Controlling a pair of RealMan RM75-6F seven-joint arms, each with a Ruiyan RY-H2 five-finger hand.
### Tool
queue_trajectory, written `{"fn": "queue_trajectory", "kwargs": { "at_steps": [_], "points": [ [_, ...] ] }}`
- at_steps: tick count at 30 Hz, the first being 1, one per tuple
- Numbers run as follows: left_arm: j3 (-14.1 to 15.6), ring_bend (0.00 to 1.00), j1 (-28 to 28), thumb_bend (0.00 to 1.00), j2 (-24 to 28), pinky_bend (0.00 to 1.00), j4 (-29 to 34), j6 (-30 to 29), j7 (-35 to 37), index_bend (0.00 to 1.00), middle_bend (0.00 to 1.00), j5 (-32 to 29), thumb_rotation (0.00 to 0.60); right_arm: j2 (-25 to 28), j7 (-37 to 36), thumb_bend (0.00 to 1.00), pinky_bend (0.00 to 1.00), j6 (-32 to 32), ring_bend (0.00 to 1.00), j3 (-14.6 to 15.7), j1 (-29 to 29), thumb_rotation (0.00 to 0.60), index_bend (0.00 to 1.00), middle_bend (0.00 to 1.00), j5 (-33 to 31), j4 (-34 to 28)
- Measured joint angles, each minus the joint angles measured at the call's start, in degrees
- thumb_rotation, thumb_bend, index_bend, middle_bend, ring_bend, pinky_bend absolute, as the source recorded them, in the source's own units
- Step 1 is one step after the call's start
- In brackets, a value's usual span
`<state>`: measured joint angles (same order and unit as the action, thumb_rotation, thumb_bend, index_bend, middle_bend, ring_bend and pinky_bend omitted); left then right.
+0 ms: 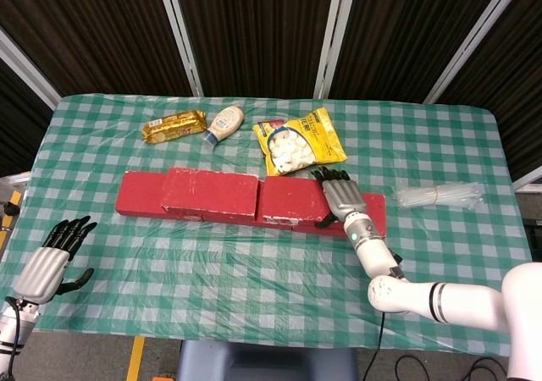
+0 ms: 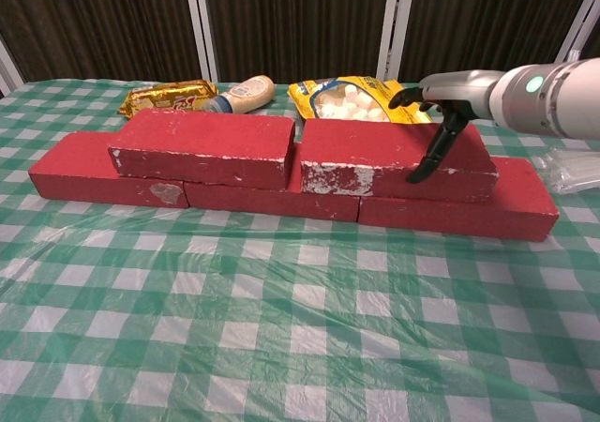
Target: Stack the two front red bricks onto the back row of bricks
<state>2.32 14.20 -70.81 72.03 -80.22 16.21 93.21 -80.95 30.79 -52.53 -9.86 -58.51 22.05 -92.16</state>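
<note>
Red chipped right top brick [image 2: 394, 155] under right hand [image 2: 441, 98] fingers.

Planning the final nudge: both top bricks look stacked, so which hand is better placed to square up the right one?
The right hand. It rests on the right upper brick, thumb down its front face. The left hand sits open near the table's front left edge, far from the right upper brick.

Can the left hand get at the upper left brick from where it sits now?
Probably yes. The left hand is open near the table's front left corner, holding nothing, and only bare checked cloth and the end of the lower left brick lie between it and the upper left brick. Whether the arm stretches that far cannot be judged.
</note>
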Motion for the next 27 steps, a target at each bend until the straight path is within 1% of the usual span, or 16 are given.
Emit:
{"fn": "queue_trajectory", "kwargs": {
  "at_steps": [7, 10, 15, 16, 17, 18, 19, 20, 21, 23, 27],
  "points": [
    [0.0, 0.0, -0.06, 0.35, 0.01, 0.02, -0.03, -0.27, 0.12, 0.0, 0.0, 0.08, 0.6, 1.0, 0.06, 0.06, 0.02, 0.53, 0.0, -0.48, -0.4, 0.6, 0.0, 0.0, -2.44, -1.87],
    [0.01, 0.0, -0.15, 0.35, 0.06, 0.02, 0.06, -0.44, -0.01, 0.0, 0.0, 0.12, 0.6, 2.32, -0.86, 0.06, 0.0, 0.3, 0.0, -0.71, 0.15, 0.6, 0.0, 0.0, -1.28, -3.3],
    [-0.02, 0.0, -0.4, 0.35, 0.21, 0.02, 0.47, -0.97, -0.34, 0.0, 0.0, 0.15, 0.6, 6.49, -4.09, 0.06, 0.0, -0.51, 0.0, -0.81, 2.92, 0.6, 0.0, 0.0, 2.79, -6.06],
    [-0.01, 0.0, -0.45, 0.35, 0.22, 0.02, 0.54, -1.13, -0.46, 0.0, 0.0, 0.24, 0.6, 7.41, -4.64, 0.06, 0.0, -0.72, 0.0, -0.68, 3.62, 0.587, 0.0, 0.0, 3.77, -6.29],
    [0.02, 0.0, -0.52, 0.35, 0.22, 0.02, 0.64, -1.35, -0.66, 0.0, 0.0, 0.37, 0.6, 8.67, -5.36, 0.06, 0.0, -0.99, 0.0, -0.37, 4.64, 0.559, 0.0, 0.0, 5.22, -6.39],
    [0.04, 0.0, -0.55, 0.35, 0.22, 0.02, 0.67, -1.49, -0.72, 0.0, 0.0, 0.51, 0.6, 9.57, -5.94, 0.06, 0.0, -1.1, 0.0, -0.09, 5.42, 0.484, 0.03, 0.0, 6.33, -6.39],
    [0.07, 0.0, -0.57, 0.35, 0.18, 0.02, 0.66, -1.71, -0.68, 0.0, 0.0, 0.71, 0.6, 10.46, -6.64, 0.06, 0.0, -1.12, 0.0, 0.21, 6.25, 0.432, 0.05, 0.0, 7.43, -6.3],
    [0.11, 0.0, -0.59, 0.35, 0.09, 0.02, 0.6, -2.11, -0.52, 0.0, 0.0, 1.07, 0.6, 11.59, -7.81, 0.06, 0.0, -1.01, 0.0, 0.55, 7.32, 0.366, 0.11, 0.0, 8.71, -6.04],
    [0.15, 0.0, -0.6, 0.35, 0.0, 0.02, 0.5, -2.42, -0.36, 0.0, 0.0, 1.39, 0.6, 12.28, -8.88, 0.06, 0.0, -0.82, 0.0, 0.72, 8.04, 0.331, 0.16, 0.0, 9.52, -5.78],
    [0.26, 0.0, -0.59, 0.35, -0.34, 0.02, 0.07, -2.82, -0.16, 0.0, 0.0, 1.91, 0.6, 13.64, -12.0, 0.06, 0.0, -0.02, 0.0, 1.05, 9.95, 0.307, 0.28, 0.0, 11.6, -4.98],
    [0.33, 0.0, -0.28, 0.35, -0.92, 0.02, -0.36, -2.25, -0.37, 0.0, 0.0, 2.01, 0.6, 16.16, -18.24, 0.06, 0.0, 2.45, 0.0, 2.03, 13.92, 0.3, 0.37, 0.0, 16.98, -1.96]
  ]
}}
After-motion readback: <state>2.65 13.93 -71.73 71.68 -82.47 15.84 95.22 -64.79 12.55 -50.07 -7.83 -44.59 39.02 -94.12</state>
